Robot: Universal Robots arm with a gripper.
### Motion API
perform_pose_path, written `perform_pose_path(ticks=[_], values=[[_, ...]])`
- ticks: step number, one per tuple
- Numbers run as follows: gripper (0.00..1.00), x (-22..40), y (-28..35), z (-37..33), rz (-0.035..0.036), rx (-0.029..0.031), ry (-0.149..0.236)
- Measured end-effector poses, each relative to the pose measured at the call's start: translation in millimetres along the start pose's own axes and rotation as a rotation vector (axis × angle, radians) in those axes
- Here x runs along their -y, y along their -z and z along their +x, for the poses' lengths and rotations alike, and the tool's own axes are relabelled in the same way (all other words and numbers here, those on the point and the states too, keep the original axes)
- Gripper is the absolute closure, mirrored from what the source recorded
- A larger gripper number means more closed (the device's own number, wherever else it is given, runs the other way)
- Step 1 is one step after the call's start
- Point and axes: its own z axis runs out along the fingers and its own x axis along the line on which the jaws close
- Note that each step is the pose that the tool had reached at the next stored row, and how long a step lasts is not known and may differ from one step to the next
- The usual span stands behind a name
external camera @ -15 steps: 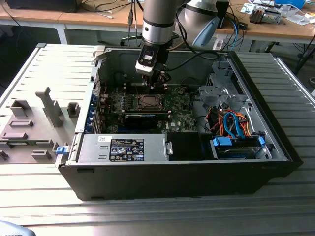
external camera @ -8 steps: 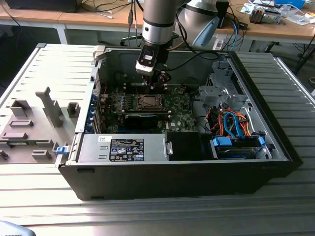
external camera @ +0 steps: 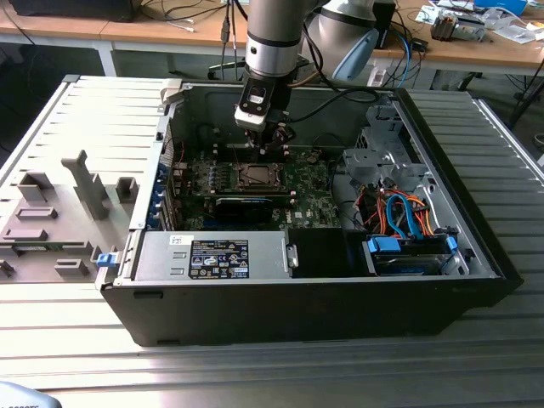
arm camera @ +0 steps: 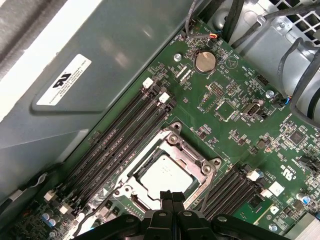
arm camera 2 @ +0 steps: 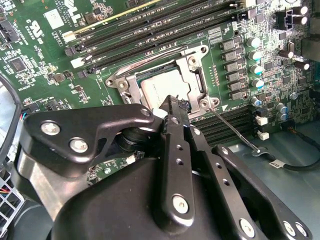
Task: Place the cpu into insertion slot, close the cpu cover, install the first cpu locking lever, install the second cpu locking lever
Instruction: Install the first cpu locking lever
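hanging down into the open computer case (external camera: 255, 310), the arm (external camera: 274, 34) holds its gripper (external camera: 270, 140) just over the insertion slot (external camera: 253, 176). in the exterior view the slot sits near the far edge of the green motherboard (external camera: 310, 194), roughly midway along that edge. the cpu (arm camera 2: 157, 90) lies flat inside the slot, its dull silver top facing up. the cpu cover (arm camera 2: 195, 70) is down around it, its square window framing the chip. in the first wrist view the cpu (arm camera: 165, 175) shows the same way, with the cpu cover (arm camera: 195, 152) lying level on the slot's rim. banks of black memory slots (arm camera: 120, 140) run along two opposite sides of the socket. a coin battery (arm camera: 205, 61) sits further off, toward the board's edge by the case wall. the gripper (arm camera: 171, 196) is clenched: its two fingers (arm camera: 165, 201) are pressed together with nothing between them, and their tips are over one edge of the chip. in the second wrist view the gripper (arm camera 2: 172, 107) is poised at the corner of the cover. whether it touches the metal i cannot tell. one thin wire locking lever (arm camera 2: 232, 129) is unlatched. it slants from that corner out across the neighbouring memory slots, and its hooked end lies well clear of the socket.
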Motion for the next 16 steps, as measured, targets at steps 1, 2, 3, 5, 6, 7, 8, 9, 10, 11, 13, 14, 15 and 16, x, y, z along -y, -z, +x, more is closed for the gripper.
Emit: perform_pose_path(ticks=[1, 2, 3, 5, 6, 7, 8, 9, 10, 11, 13, 14, 15, 16], values=[[0.89, 0.0, 0.0, 0.0, 0.0, 0.0, 0.001], [0.89, 0.0, 0.0, 0.0, 0.0, 0.0001, 0.001], [0.89, 0.0, 0.0, 0.0, 0.0, 0.0001, 0.002], [0.89, 0.0, 0.0, 0.0, 0.0, 0.0002, 0.003], [0.89, 0.0, 0.0, 0.0, 0.0, 0.0002, 0.004], [0.89, 0.0, 0.0, 0.0, 0.0, 0.0003, 0.006], [0.89, 0.0, 0.0, 0.0, 0.0, 0.0003, 0.006], [0.89, 0.0, 0.0, 0.0, 0.0, 0.0004, 0.007], [0.89, 0.0, 0.0, 0.0, 0.0, 0.0005, 0.008], [0.89, 0.0, 0.0, 0.0, 0.0001, 0.0005, 0.01], [0.89, 0.0, 0.0, 0.0, 0.0, 0.0006, 0.011], [0.89, 0.0, 0.0, 0.0, 0.0, 0.0007, 0.012], [0.89, 0.0, 0.0, 0.0, 0.0, 0.0007, 0.013], [0.89, 0.0, 0.0, 0.0, 0.0001, 0.0008, 0.014]])
